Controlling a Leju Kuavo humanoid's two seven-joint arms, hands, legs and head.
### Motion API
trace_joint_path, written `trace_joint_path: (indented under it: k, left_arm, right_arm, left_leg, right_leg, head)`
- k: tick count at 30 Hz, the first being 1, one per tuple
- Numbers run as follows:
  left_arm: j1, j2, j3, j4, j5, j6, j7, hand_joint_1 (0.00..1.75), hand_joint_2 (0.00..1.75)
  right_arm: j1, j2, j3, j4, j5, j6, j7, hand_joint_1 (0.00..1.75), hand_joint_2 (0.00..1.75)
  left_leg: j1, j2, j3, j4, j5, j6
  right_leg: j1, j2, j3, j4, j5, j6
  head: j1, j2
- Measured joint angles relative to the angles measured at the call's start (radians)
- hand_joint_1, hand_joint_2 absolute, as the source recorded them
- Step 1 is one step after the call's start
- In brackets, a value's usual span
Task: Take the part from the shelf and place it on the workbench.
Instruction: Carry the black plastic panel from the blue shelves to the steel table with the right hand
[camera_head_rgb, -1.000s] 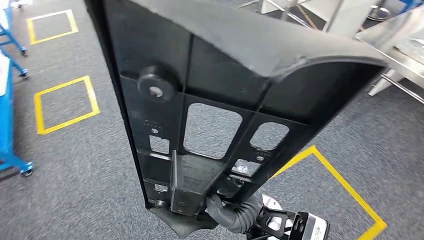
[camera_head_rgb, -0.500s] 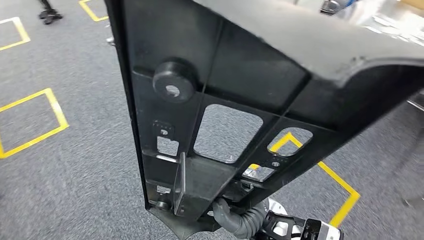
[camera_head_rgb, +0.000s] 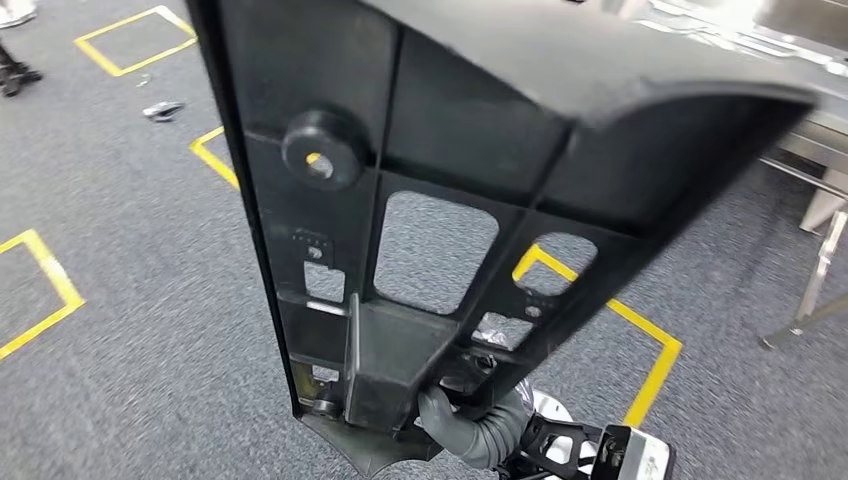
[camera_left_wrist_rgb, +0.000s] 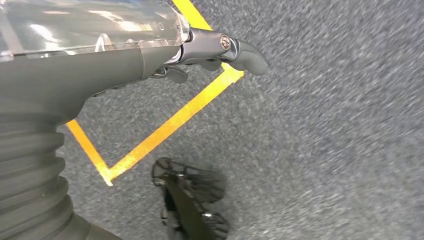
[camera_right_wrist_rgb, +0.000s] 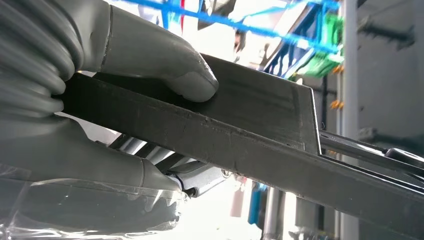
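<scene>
Right robot hand (camera_right_wrist_rgb: 125, 75) thumb presses the black part (camera_head_rgb: 480, 200).

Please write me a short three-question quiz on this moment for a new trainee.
1. True or false: the right hand grips the black part.
2. What is the left hand doing? A) holding the part B) hanging over the carpet, holding nothing C) resting on the metal workbench
3. Fill in: the lines on the grey carpet are ____ in colour.

Key: 1 true; 2 B; 3 yellow.
</scene>
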Motion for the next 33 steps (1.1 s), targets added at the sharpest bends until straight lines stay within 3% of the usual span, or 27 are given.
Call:
trace_joint_path:
  k: [1, 2, 4, 6, 8, 10, 12, 14, 15, 16, 17, 19, 21, 23, 24, 26, 28, 29, 30, 31, 33]
  left_arm:
    - [0.002, -0.003, 0.000, 0.000, -0.002, 0.002, 0.004, 0.00, 1.75]
    - [0.002, -0.006, 0.000, 0.000, -0.005, 0.003, 0.006, 0.00, 1.75]
    - [0.001, -0.014, 0.000, 0.000, -0.011, 0.003, 0.001, 0.00, 1.75]
    - [0.001, -0.019, 0.000, 0.000, -0.010, 0.002, -0.007, 0.00, 1.75]
    - [0.000, -0.026, 0.000, 0.000, -0.006, 0.001, -0.014, 0.00, 1.75]
    - [-0.002, -0.033, 0.000, 0.000, -0.006, 0.001, -0.021, 0.00, 1.75]
    - [-0.001, -0.035, 0.000, -0.001, -0.006, 0.000, -0.026, 0.00, 1.75]
    - [0.004, -0.035, 0.000, -0.001, -0.009, 0.000, -0.029, 0.00, 1.75]
    - [0.005, -0.036, 0.000, -0.001, -0.011, -0.001, -0.029, 0.00, 1.75]
    - [0.004, -0.036, 0.000, -0.001, -0.013, -0.002, -0.030, 0.00, 1.75]
    - [0.004, -0.037, 0.000, -0.001, -0.015, -0.002, -0.030, 0.00, 1.75]
    - [0.002, -0.041, 0.000, -0.001, -0.016, -0.003, -0.031, 0.00, 1.75]
    - [0.001, -0.045, 0.000, -0.001, -0.018, -0.003, -0.033, 0.00, 1.75]
    - [-0.001, -0.048, -0.001, -0.001, -0.021, -0.005, -0.041, 0.00, 1.75]
    - [-0.004, -0.050, -0.001, -0.001, -0.022, -0.006, -0.045, 0.00, 1.75]
    - [-0.007, -0.052, -0.002, -0.001, -0.023, -0.008, -0.051, 0.00, 1.75]
    - [-0.006, -0.054, -0.002, -0.001, -0.023, -0.009, -0.052, 0.00, 1.75]
    - [-0.004, -0.055, -0.002, -0.001, -0.022, -0.010, -0.052, 0.00, 1.75]
    - [-0.002, -0.055, -0.002, -0.001, -0.021, -0.011, -0.052, 0.00, 1.75]
    - [-0.001, -0.055, -0.002, -0.001, -0.020, -0.012, -0.052, 0.00, 1.75]
    - [-0.001, -0.055, -0.002, -0.001, -0.017, -0.014, -0.050, 0.00, 1.75]
  right_arm:
    - [-0.002, 0.000, 0.000, 0.007, -0.002, 0.001, 0.004, 1.71, 1.75]
    - [-0.006, 0.001, 0.000, 0.016, -0.004, 0.003, 0.007, 1.71, 1.75]
    - [-0.014, 0.003, 0.001, 0.040, -0.008, 0.007, 0.010, 1.71, 1.75]
    - [-0.019, 0.006, 0.001, 0.062, -0.014, 0.010, 0.009, 1.71, 1.75]
    - [-0.021, 0.009, 0.002, 0.080, -0.022, 0.012, 0.007, 1.71, 1.75]
    - [-0.023, 0.009, 0.002, 0.098, -0.027, 0.014, 0.002, 1.71, 1.75]
    - [-0.025, 0.009, 0.002, 0.115, -0.028, 0.016, -0.008, 1.71, 1.75]
    - [-0.023, 0.009, 0.002, 0.131, -0.027, 0.015, -0.022, 1.71, 1.75]
    - [-0.020, 0.008, 0.001, 0.138, -0.024, 0.013, -0.026, 1.71, 1.75]
    - [-0.016, 0.008, 0.001, 0.143, -0.022, 0.010, -0.030, 1.71, 1.75]
    - [-0.013, 0.008, 0.000, 0.147, -0.018, 0.007, -0.033, 1.71, 1.75]
    - [-0.010, 0.009, -0.002, 0.150, -0.010, 0.005, -0.035, 1.71, 1.75]
    - [-0.006, 0.009, -0.003, 0.150, 0.003, 0.005, -0.041, 1.71, 1.75]
    - [0.001, 0.009, -0.006, 0.150, 0.018, 0.007, -0.047, 1.71, 1.75]
    - [0.004, 0.009, -0.007, 0.150, 0.025, 0.009, -0.049, 1.71, 1.75]
    - [0.008, 0.009, -0.008, 0.147, 0.036, 0.012, -0.050, 1.71, 1.75]
    - [0.009, 0.010, -0.008, 0.145, 0.045, 0.013, -0.052, 1.71, 1.75]
    - [0.011, 0.010, -0.008, 0.144, 0.048, 0.013, -0.052, 1.71, 1.75]
    - [0.013, 0.011, -0.008, 0.144, 0.051, 0.013, -0.052, 1.71, 1.75]
    - [0.014, 0.011, -0.008, 0.144, 0.052, 0.012, -0.052, 1.71, 1.75]
    - [0.015, 0.010, -0.008, 0.143, 0.053, 0.010, -0.052, 1.71, 1.75]
  left_leg:
    - [0.001, -0.002, 0.005, -0.023, 0.028, -0.001]
    - [0.002, -0.009, 0.026, -0.080, 0.070, 0.000]
    - [0.006, -0.048, 0.075, -0.199, 0.121, 0.004]
    - [0.006, -0.074, 0.096, -0.246, 0.124, 0.011]
    - [0.005, -0.060, 0.098, -0.253, 0.128, 0.022]
    - [0.008, -0.040, 0.103, -0.264, 0.133, 0.036]
    - [0.007, -0.017, 0.107, -0.270, 0.135, 0.046]
    - [0.005, 0.008, 0.108, -0.270, 0.133, 0.048]
    - [0.005, 0.021, 0.109, -0.270, 0.131, 0.048]
    - [0.005, 0.033, 0.111, -0.270, 0.129, 0.047]
    - [0.005, 0.043, 0.114, -0.270, 0.127, 0.045]
    - [0.001, 0.062, 0.122, -0.269, 0.119, 0.037]
    - [-0.004, 0.079, 0.129, -0.270, 0.113, 0.026]
    - [-0.007, 0.099, 0.138, -0.275, 0.109, 0.015]
    - [-0.005, 0.098, 0.141, -0.273, 0.104, 0.010]
    - [-0.002, 0.060, 0.124, -0.222, 0.066, 0.002]
    - [0.001, 0.013, 0.064, -0.096, 0.003, 0.000]
    - [0.001, 0.005, 0.030, -0.032, -0.018, -0.001]
    - [0.001, 0.001, 0.007, 0.005, -0.020, -0.002]
    - [0.001, -0.001, 0.001, 0.004, -0.002, -0.001]
    - [0.001, -0.018, 0.037, -0.103, 0.077, 0.004]
  right_leg:
    - [0.000, 0.014, 0.000, 0.003, -0.002, 0.001]
    - [-0.001, 0.027, 0.000, 0.007, -0.004, 0.003]
    - [-0.002, 0.050, -0.004, 0.018, -0.009, 0.010]
    - [-0.005, 0.067, -0.012, 0.024, -0.009, 0.021]
    - [-0.007, 0.083, -0.018, 0.022, -0.006, 0.033]
    - [-0.005, 0.058, -0.030, 0.046, -0.022, 0.043]
    - [-0.006, 0.006, -0.077, 0.143, -0.074, 0.051]
    - [-0.012, -0.019, -0.140, 0.261, -0.118, 0.057]
    - [-0.014, -0.023, -0.154, 0.284, -0.117, 0.059]
    - [-0.016, -0.027, -0.149, 0.272, -0.099, 0.059]
    - [-0.016, -0.034, -0.124, 0.223, -0.067, 0.058]
    - [-0.009, -0.076, -0.054, 0.088, -0.012, 0.049]
    - [0.001, -0.102, -0.021, 0.019, 0.002, 0.039]
    - [0.003, -0.083, -0.021, 0.013, 0.002, 0.030]
    - [0.000, -0.072, -0.018, 0.008, 0.003, 0.025]
    - [-0.006, -0.051, -0.011, -0.001, 0.008, 0.013]
    - [-0.007, -0.029, -0.009, -0.003, 0.009, 0.005]
    - [-0.006, -0.016, -0.009, -0.002, 0.008, 0.003]
    - [-0.005, -0.001, -0.008, 0.000, 0.008, 0.002]
    - [-0.004, 0.013, -0.008, 0.002, 0.007, 0.002]
    - [-0.005, 0.040, -0.006, 0.008, 0.003, 0.005]
  head:
    - [0.000, 0.000]
    - [0.000, 0.000]
    - [0.000, 0.000]
    - [0.001, 0.000]
    - [0.001, 0.000]
    - [0.004, 0.000]
    - [0.010, 0.000]
    - [0.012, 0.000]
    - [0.012, 0.000]
    - [0.012, 0.000]
    - [0.012, 0.000]
    - [0.012, 0.000]
    - [0.011, 0.000]
    - [0.011, 0.000]
    - [0.011, 0.000]
    - [0.009, 0.000]
    - [0.006, 0.000]
    - [0.005, 0.000]
    - [0.005, 0.000]
    - [0.005, 0.000]
    - [0.005, 0.000]
